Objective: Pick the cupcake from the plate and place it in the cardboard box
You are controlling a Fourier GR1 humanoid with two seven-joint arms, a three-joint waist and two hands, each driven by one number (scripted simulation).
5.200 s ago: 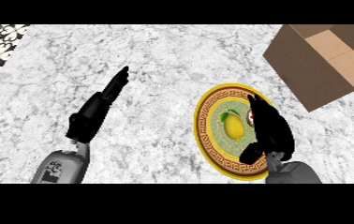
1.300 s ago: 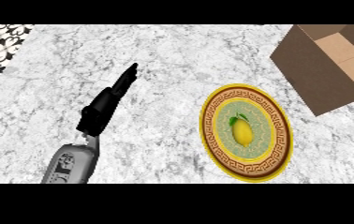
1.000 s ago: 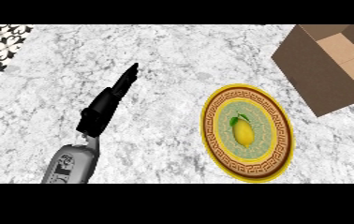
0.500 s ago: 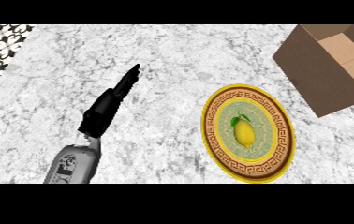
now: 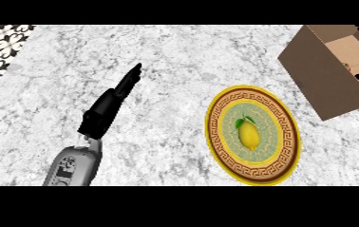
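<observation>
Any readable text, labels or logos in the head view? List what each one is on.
Left forearm: dark markings on the grey casing, near the lower edge; they look like lettering but are too blurred to read.
Plate: only an ornamental key-pattern border, no words.
Cardboard box: no print visible on the faces that show.
Nothing else in view carries text.

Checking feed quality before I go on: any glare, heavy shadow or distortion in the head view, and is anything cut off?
Head view: even light, no glare on the marble counter, no strong shadows; the round plate looks taller than wide from the steep angle; the cardboard box is cut off at the right edge; the left hand shows edge-on; the right hand is out of frame.
</observation>
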